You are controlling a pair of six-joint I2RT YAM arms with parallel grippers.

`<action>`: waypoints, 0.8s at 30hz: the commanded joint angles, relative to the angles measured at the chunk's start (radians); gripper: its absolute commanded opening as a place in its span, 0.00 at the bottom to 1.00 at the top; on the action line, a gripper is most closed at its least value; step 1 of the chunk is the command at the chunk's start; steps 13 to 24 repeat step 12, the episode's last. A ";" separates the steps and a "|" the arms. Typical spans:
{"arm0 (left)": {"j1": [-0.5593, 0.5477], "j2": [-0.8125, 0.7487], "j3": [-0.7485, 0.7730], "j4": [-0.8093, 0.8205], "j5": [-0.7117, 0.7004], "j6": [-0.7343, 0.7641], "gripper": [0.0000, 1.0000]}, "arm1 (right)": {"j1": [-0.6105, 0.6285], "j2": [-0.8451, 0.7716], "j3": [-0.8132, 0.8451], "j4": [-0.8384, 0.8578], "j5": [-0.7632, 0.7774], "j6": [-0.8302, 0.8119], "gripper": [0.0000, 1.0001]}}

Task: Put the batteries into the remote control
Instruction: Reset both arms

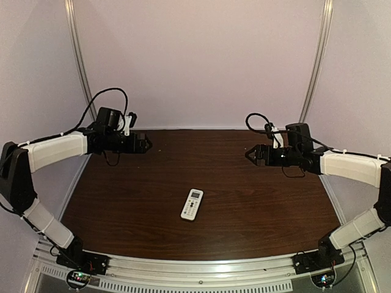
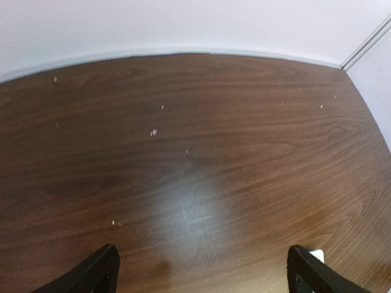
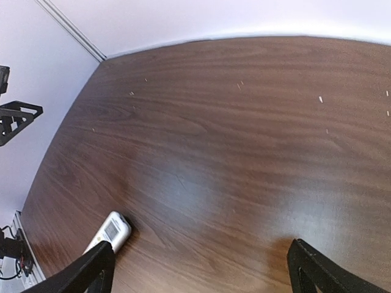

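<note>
The remote control (image 1: 192, 204) lies flat on the dark wooden table (image 1: 256, 213), about in the middle between the two arms and a little nearer to the front edge than to the back wall (image 1: 201, 61). Its front looks up, with the small screen at the far end, and this far end leans slightly to the right.

The left gripper (image 1: 145, 144) hangs above the far left part of the table and points to the right, well apart from the remote control. In its wrist camera the two black fingers (image 2: 101, 268) stand wide from each other with only bare wood between them, so its jaws are open and hold nothing.

The right gripper (image 1: 250, 155) hangs above the far right part and points to the left, toward the other one. Its jaws are also spread wide over bare wood, open, with no grip on anything. In this wrist view the screen end of the remote control shows near the finger at the left of the picture, down on the table
</note>
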 commanded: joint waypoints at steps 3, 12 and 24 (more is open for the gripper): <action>0.002 0.013 -0.155 0.039 -0.019 -0.052 0.97 | -0.010 -0.049 -0.197 0.143 0.071 0.062 1.00; 0.002 -0.002 -0.220 0.096 0.021 -0.065 0.97 | -0.011 -0.069 -0.252 0.180 0.072 0.080 1.00; 0.002 -0.002 -0.220 0.096 0.021 -0.065 0.97 | -0.011 -0.069 -0.252 0.180 0.072 0.080 1.00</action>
